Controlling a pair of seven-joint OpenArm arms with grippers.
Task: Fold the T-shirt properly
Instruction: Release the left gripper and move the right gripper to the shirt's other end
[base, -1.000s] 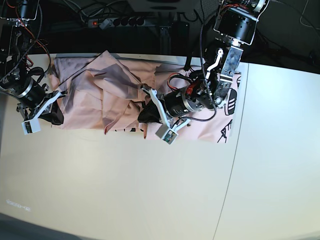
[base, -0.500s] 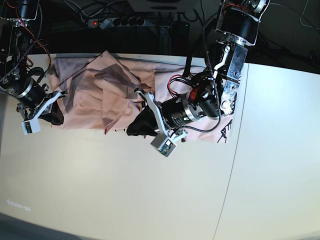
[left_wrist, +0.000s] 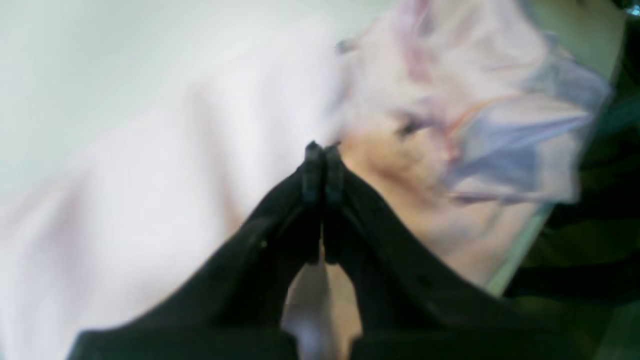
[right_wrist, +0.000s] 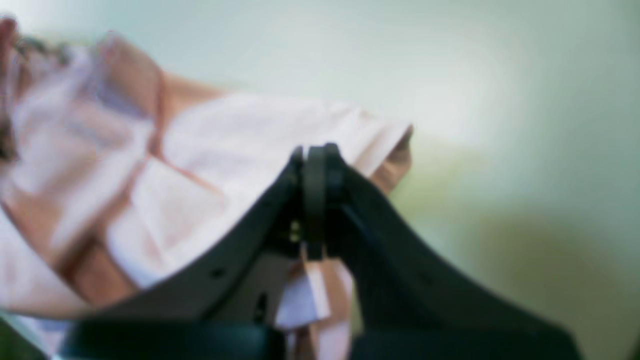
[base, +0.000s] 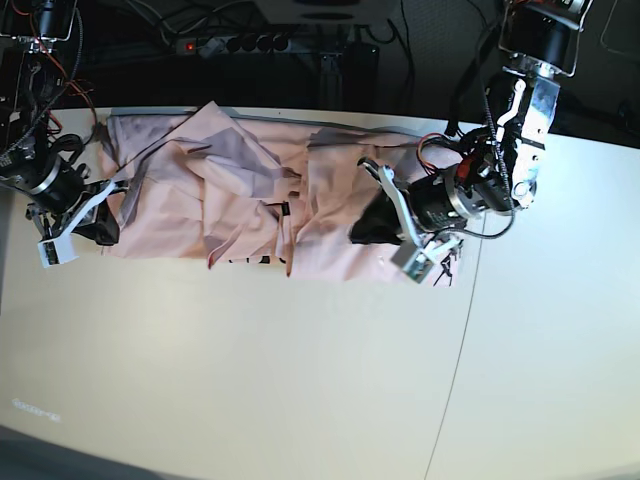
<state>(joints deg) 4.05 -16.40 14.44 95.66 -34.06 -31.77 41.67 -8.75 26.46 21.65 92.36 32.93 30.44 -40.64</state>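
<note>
- The base view is staying sharp and evenly lit; the pale surface (base: 250, 380) is reading bright while the background above it is sinking into near black.
- Straight edges are bending towards the corners there, as with a wide lens.
- The left hand (base: 362, 228) is casting only a short, soft shadow on the shirt (base: 240, 190).
- The left wrist view is smearing badly; the shirt (left_wrist: 150, 200) is washing out to white and its folds are blurring.
- The right wrist view is soft all over, the hand (right_wrist: 315, 160) included; a bright hazy patch is glowing at upper right.
</note>
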